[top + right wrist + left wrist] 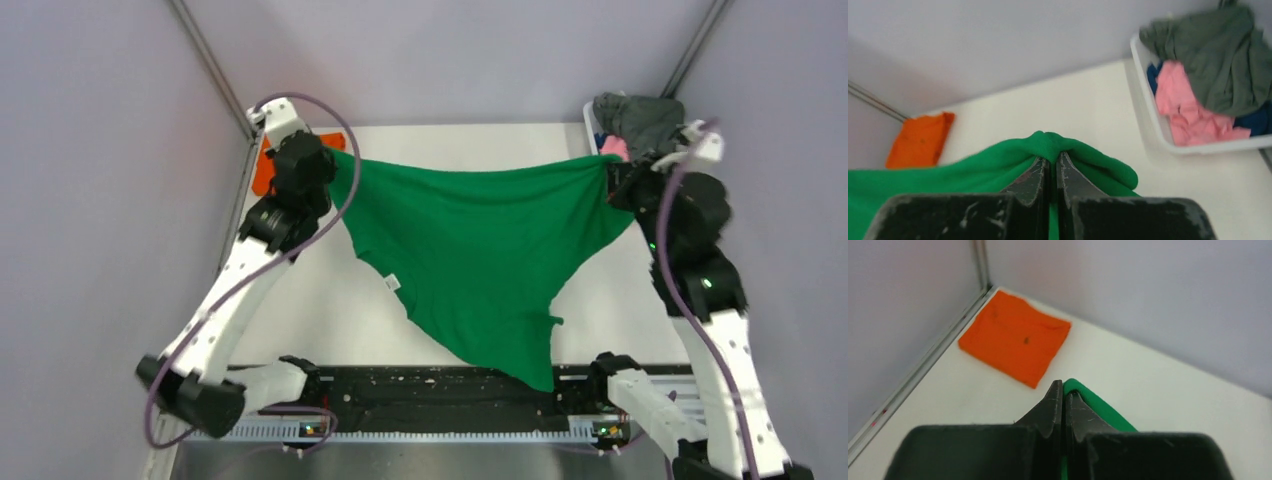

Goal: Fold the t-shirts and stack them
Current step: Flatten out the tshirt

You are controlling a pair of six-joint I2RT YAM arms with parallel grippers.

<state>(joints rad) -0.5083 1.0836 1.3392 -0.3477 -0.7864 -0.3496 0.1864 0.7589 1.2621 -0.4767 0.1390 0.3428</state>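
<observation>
A bright green t-shirt (470,250) hangs stretched between both grippers above the table, its lower part drooping to the near edge. My left gripper (335,160) is shut on its left corner; the green cloth (1098,407) shows pinched between the jaws. My right gripper (612,172) is shut on its right corner, the green cloth (1048,145) bunched over the tips. A folded orange t-shirt (1015,337) lies flat in the far left corner, also seen from the right wrist (920,140). Grey (1218,55), pink (1188,105) and blue tees sit in a basket.
A white plastic basket (1148,105) holding the loose tees stands at the far right (592,125). Grey walls with metal corner posts (215,70) close the back and sides. A black rail (430,385) runs along the near edge between the arm bases.
</observation>
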